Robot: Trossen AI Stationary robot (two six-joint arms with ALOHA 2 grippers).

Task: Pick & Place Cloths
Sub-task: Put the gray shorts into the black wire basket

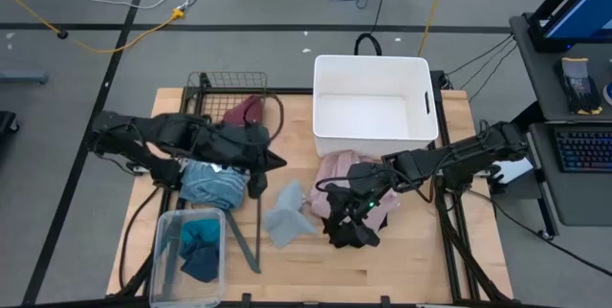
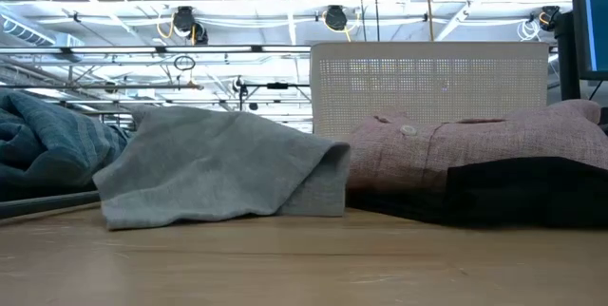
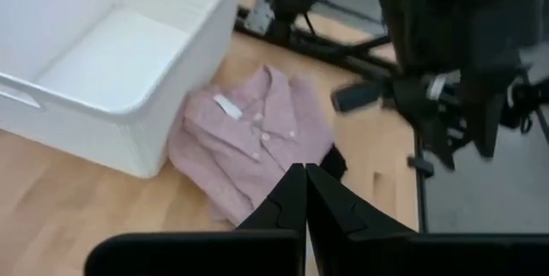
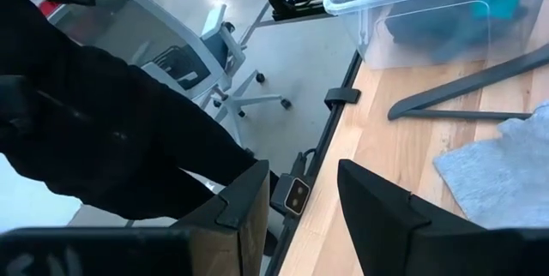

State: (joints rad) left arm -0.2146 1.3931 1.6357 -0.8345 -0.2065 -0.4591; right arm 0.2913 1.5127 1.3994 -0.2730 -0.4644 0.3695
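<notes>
Black fabric is your likely target: the black piece (image 1: 356,236) lies on the table (image 1: 421,270), touching the near right edge of the pink shirt (image 1: 333,167). The right gripper (image 1: 346,214) hangs directly over it, its fingers held apart with a clear gap and nothing between them. No gripper shows in the low view, so judge it to be well above the cloth.

To make the pick:
- Lower straight onto the thickest fold of the black piece, on the side away from the pink shirt. The two garments touch, and a grasp near that seam would probably lift both.
- Close only once both fingers are sunk into the fabric. A shallow pinch on soft cloth is likely to slip.
- Lift vertically before you travel, so that trailing fabric clears the shirt.

The left gripper (image 1: 256,169) is moving to the right of the blue striped top (image 1: 212,186) at the left of the table. Its fingers are pressed together, with nothing visible between them. The grey-blue piece (image 1: 285,217) lies loose between the two arms.

Containers:
- The white tub (image 1: 373,59), at the far side just beyond the pink shirt, holds nothing.
- The wire basket (image 1: 206,83), far left, holds the maroon piece (image 1: 244,112).
- The clear plastic bin (image 1: 163,251), near left, holds the teal piece (image 1: 203,231) and the navy piece (image 1: 199,262).
</notes>
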